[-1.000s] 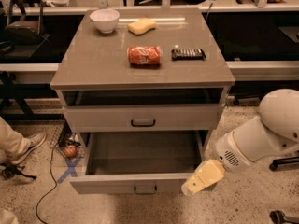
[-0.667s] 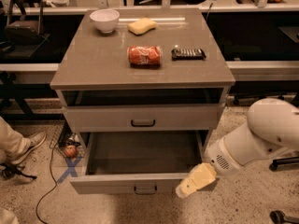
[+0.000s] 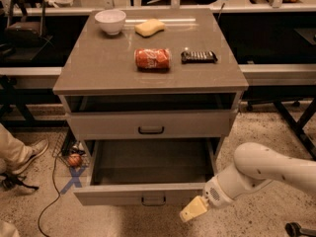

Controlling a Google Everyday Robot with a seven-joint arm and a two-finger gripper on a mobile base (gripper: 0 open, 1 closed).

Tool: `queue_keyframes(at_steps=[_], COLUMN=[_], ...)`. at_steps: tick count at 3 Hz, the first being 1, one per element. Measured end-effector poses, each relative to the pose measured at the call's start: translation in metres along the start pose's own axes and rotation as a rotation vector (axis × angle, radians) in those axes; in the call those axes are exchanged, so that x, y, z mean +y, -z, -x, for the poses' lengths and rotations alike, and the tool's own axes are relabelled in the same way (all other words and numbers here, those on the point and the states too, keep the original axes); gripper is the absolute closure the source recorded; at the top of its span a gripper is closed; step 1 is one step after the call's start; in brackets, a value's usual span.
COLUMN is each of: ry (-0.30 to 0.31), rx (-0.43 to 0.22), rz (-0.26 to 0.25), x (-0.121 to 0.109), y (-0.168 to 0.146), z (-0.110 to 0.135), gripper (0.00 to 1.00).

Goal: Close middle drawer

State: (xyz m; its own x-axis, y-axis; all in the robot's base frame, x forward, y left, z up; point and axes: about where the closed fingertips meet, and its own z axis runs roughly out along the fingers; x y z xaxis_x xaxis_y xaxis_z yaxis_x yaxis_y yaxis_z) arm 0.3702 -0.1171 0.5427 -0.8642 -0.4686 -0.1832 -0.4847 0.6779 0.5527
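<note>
The middle drawer [image 3: 123, 194] is pulled far out of the grey cabinet, and its dark grey inside [image 3: 150, 162] is bare. Its flat grey front carries a small black bar handle [image 3: 153, 200]. My gripper [image 3: 195, 209] has a tan tip on a white arm [image 3: 261, 169]. It hangs low at the right end of the drawer's front, just in front of and slightly below it, right of the handle. The top drawer [image 3: 150, 125] above stands a little way out, with a dark gap over its front. The lowest drawer is hidden under the open one.
On the cabinet top [image 3: 98, 68] are a white bowl [image 3: 110, 21], a yellow sponge [image 3: 149, 27], a red-orange can [image 3: 152, 59] and a dark bar [image 3: 198, 57]. A person's leg and shoe [image 3: 22, 154] are at the left. A blue floor cross [image 3: 74, 177] and cable are nearby.
My gripper and arm have moved well down, toward the right end of the open drawer's front. The drawer has not moved.
</note>
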Motion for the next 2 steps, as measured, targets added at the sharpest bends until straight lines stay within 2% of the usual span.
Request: queue_keyframes(at_steps=[1,2], ry=[-0.121,-0.229], rx=[0.005,-0.024], rz=[0.014,-0.002], x=[-0.036,-0.077], y=[-0.053,-0.098], z=[-0.012,-0.012], gripper=[0.65,0.88])
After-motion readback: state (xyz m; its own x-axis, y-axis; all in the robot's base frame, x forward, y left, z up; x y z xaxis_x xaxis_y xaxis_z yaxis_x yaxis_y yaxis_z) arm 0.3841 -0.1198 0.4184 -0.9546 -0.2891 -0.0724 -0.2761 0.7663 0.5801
